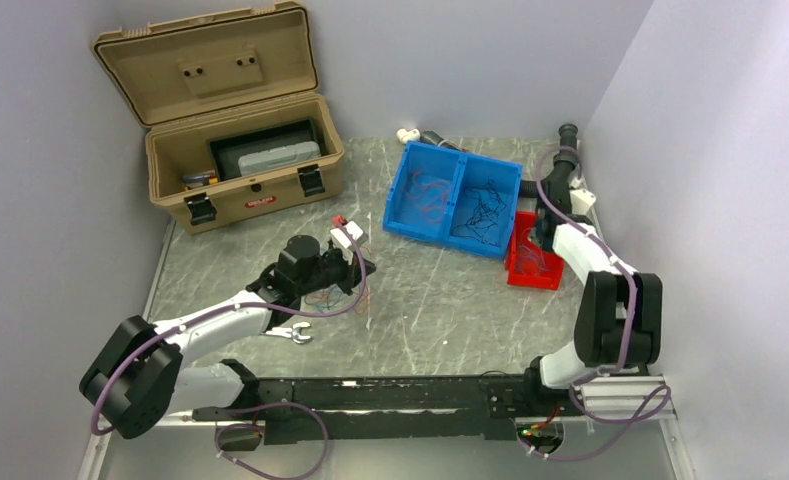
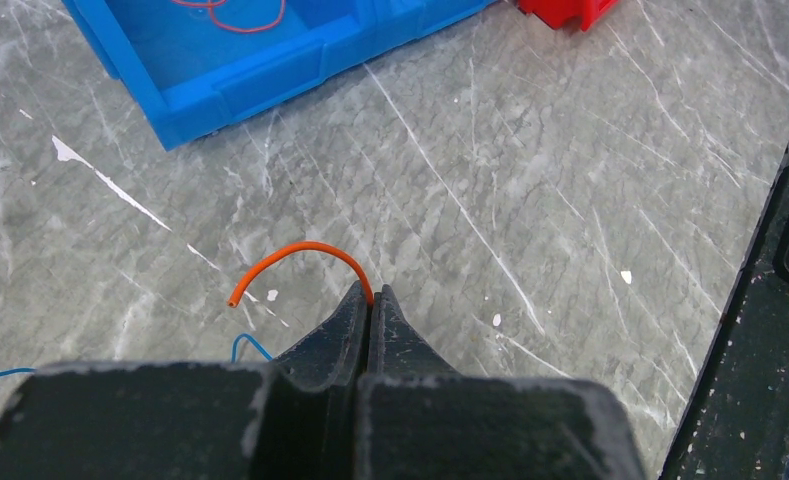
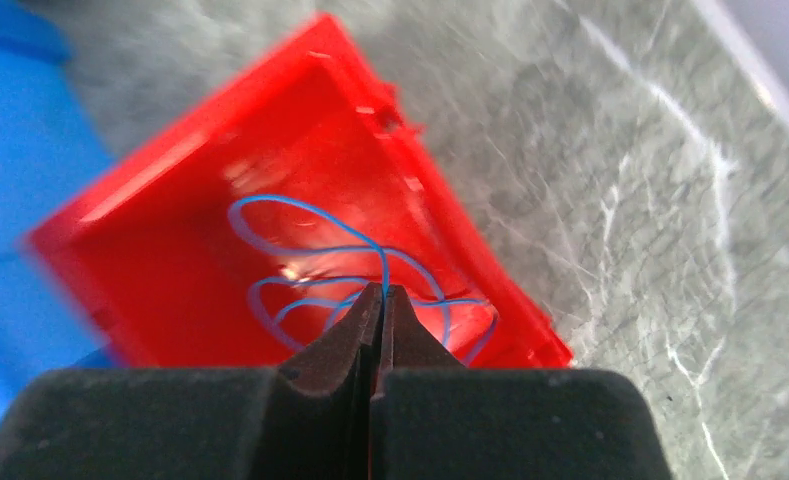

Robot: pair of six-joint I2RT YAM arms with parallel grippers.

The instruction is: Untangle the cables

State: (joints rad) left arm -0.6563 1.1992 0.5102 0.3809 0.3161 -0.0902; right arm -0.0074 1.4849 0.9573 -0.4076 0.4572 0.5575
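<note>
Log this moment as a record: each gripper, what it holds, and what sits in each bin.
left gripper: shut on orange wire, free end arching left
right gripper: shut on blue wire, over red bin
red bin: blue wire loops inside
blue bin, left compartment: red wires
blue bin, right compartment: black wires
tan toolbox: lid open, back left

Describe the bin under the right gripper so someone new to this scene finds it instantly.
Find the large blue two-compartment bin at the back of the table; beside its near right corner sits the small red bin, under the right gripper. It is the only red container, far smaller than its neighbour, and holds thin blue wires.
</note>
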